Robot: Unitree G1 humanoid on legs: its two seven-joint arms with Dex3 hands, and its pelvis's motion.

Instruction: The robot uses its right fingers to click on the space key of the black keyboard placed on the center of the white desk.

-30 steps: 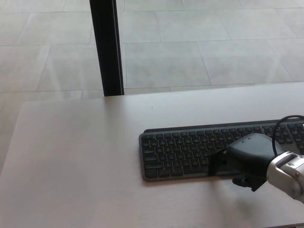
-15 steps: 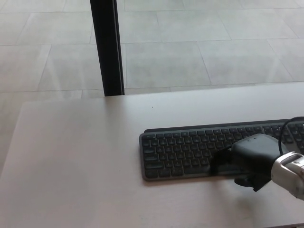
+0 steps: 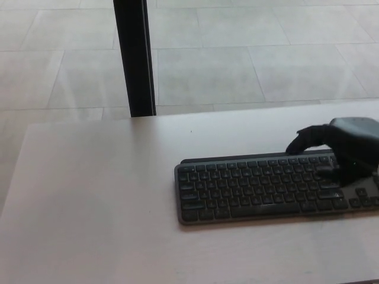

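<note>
right robot hand [image 3: 343, 145] lifted off keyboard [image 3: 260, 188]

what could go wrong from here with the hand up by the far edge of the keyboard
1. The robot's black right hand hangs over the right end of the flat black keyboard, near its far rows; lowering here would likely press other keys, not the long space key in the front row.
2. The keyboard lies loose on the white desk; a sideways brush from the fingers could slide it.
</note>
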